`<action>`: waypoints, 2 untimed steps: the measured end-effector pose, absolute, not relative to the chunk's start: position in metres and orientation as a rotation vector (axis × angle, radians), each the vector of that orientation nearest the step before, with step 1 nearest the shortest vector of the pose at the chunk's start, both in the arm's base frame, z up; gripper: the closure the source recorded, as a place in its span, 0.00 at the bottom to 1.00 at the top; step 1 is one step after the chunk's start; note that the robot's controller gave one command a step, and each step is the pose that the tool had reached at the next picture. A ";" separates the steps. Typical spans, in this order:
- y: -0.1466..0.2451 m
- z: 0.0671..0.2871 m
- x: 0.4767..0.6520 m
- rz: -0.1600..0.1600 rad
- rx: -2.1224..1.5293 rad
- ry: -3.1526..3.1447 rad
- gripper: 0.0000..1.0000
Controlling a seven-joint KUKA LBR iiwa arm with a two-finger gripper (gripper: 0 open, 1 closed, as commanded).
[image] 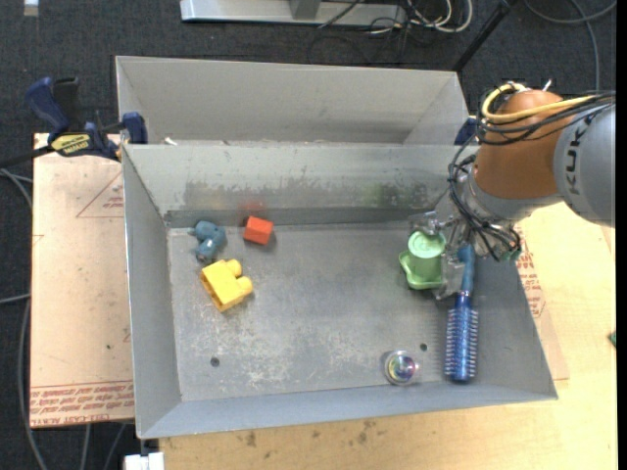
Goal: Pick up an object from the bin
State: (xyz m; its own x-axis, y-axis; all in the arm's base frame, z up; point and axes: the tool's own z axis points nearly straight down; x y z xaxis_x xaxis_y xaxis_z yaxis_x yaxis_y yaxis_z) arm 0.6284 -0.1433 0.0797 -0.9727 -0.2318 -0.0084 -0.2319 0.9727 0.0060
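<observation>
Gripper [447, 265] beside a green cup [421, 259] and blue brush [460, 339], right side of bin [294, 169]

1 small light-green cup-shaped toy [423, 260], right side of the bin [294, 360].
I see it on the bin floor near the right wall, its round top facing up.

The grey casing of the arm [588, 160], at the right of the scene, carries dark letters turned sideways beside its orange cover [514, 160]. Of these, "KU" can be read where the casing meets the edge.
</observation>
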 end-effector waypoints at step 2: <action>-0.121 0.257 0.613 -0.003 -0.303 3.114 1.00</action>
